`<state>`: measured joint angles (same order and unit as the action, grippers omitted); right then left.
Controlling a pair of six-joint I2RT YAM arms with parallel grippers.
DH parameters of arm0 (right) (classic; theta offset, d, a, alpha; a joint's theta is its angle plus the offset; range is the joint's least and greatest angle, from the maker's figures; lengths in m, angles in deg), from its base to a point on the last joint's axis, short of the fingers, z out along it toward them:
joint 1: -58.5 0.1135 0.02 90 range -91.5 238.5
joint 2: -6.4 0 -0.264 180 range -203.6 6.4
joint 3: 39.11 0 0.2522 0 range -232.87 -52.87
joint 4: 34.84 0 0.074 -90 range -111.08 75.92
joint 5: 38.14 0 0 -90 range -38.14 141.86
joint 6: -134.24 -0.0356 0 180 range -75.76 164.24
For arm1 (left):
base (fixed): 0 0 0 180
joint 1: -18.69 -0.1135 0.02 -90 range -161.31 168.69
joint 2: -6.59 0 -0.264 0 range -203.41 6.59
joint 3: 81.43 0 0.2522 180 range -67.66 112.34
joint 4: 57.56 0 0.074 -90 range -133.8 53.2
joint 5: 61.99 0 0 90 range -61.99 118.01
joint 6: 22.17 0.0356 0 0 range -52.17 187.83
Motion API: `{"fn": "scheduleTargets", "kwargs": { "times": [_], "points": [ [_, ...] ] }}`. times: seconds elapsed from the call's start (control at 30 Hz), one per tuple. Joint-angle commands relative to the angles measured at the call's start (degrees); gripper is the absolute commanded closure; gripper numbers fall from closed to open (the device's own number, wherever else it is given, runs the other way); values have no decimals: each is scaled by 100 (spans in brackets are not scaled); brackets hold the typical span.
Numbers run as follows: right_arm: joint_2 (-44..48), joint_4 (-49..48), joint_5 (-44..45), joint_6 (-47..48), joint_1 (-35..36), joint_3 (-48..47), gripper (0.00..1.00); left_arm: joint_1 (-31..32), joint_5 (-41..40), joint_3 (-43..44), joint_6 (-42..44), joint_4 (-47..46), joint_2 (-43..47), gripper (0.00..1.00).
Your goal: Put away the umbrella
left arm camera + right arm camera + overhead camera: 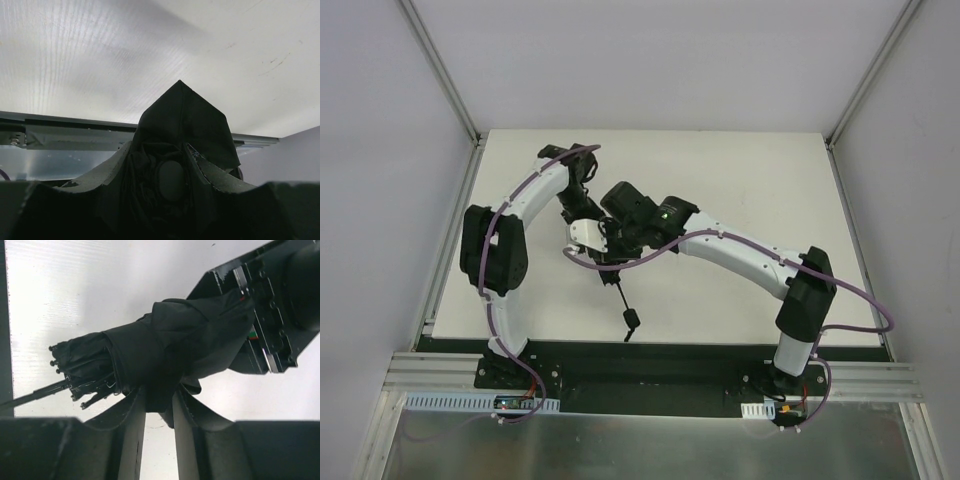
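The black compact folding umbrella, its matte canopy bundled, hangs over the middle of the white counter. The left hand pinches the canopy end farthest from the shaft. The right hand pinches the fabric mid-bundle. The thin metal shaft and small black handle point toward the arm bases.

Left hand had the umbrella between its fingers. Both fingers pressed on bunched black fabric, which filled the gap completely. The fabric rose past the fingertips to one folded peak, roughly centre frame. A dark oval patch sat low in the fabric between the fingers; couldn't tell what it was. The white ribbed counter filled the upper frame, with faint scuff marks upper right. An aluminium rail ran across behind the umbrella, with a bolt head at far left and shiny sheet metal alongside. A pale grey wall showed at the right edge.
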<state>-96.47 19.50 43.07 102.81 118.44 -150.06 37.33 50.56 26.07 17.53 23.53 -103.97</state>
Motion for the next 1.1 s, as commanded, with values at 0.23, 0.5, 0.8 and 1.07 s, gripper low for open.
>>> {"fn": "scheduleTargets", "kwargs": {
  "times": [0.23, 0.5, 0.8, 1.07],
  "points": [
    [1056, -1023, -1186, -1381, -96, 383, 55, 255, 49, -1005, -542, -1941, 1475, 100],
    [2288, -2079, -1758, -3857, -1097, 1000, 27, 185, -568, -2199, -111, -3960, 2459, 100],
    [2579, -2291, -2642, -6578, -2399, 2281, 24, 71, 712, -3142, 732, -7327, 2646, 100],
    [2947, -3493, -3313, -6999, -2637, 3811, 11, 17, 2280, -3721, 4, -9509, 2250, 100]
  ]
}}
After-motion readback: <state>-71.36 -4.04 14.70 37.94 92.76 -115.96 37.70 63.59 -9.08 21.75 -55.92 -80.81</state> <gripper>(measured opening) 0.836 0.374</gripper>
